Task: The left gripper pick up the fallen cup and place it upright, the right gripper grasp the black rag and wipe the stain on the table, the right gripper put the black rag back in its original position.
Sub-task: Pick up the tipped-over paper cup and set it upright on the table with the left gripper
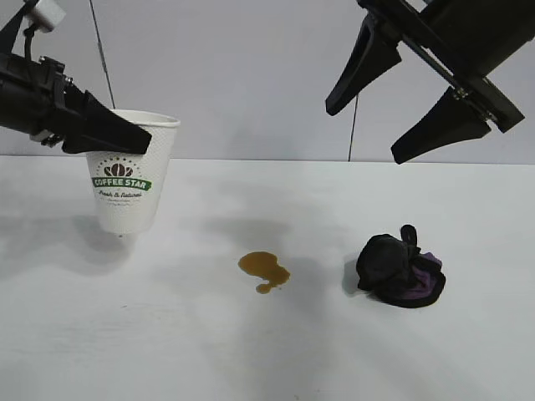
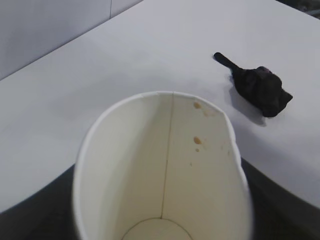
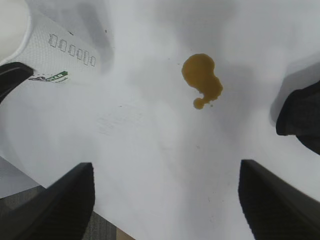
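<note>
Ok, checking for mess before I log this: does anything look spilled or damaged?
Yes. An amber stain sits unwiped on the table, between the cup and the black rag. The cup's rim is dented and brown-spotted inside.

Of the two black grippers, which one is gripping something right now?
The left gripper, clamped on the rim of the white paper coffee cup, held upright. The right gripper hangs open and empty above the bunched black rag.

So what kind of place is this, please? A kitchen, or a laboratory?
Most likely a robot test bench, not a kitchen. A plain white table stands before a bare grey wall, with two black arms over it. The only things are a paper cup, a brown stain and a black rag.
</note>
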You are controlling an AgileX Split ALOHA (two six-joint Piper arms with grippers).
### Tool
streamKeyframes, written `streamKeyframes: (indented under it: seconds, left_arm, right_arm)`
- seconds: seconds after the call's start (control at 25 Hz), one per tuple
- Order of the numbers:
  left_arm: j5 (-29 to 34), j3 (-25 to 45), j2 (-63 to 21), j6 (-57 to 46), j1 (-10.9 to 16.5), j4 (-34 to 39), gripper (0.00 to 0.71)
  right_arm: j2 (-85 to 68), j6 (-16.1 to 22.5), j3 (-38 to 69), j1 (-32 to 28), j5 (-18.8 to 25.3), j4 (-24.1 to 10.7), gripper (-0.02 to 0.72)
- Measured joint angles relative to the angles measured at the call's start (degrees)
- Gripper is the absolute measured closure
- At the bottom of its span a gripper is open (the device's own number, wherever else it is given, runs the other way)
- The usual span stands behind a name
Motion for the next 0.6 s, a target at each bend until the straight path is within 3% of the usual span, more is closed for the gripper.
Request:
streamKeyframes:
  seconds: [0.24,0.6]
  left_arm:
    - [-1.25,3.97,0.00,4.96,0.00,-0.93,0.203]
    - [-1.93,4.63,0.94,5.35,0.00,-1.28,0.203]
  right_arm:
    - [0.00,0.00,0.00,0.00,-0.06,0.00,0.159]
    - [0.00,0.00,0.00,0.00,-0.73,-0.02,0.159]
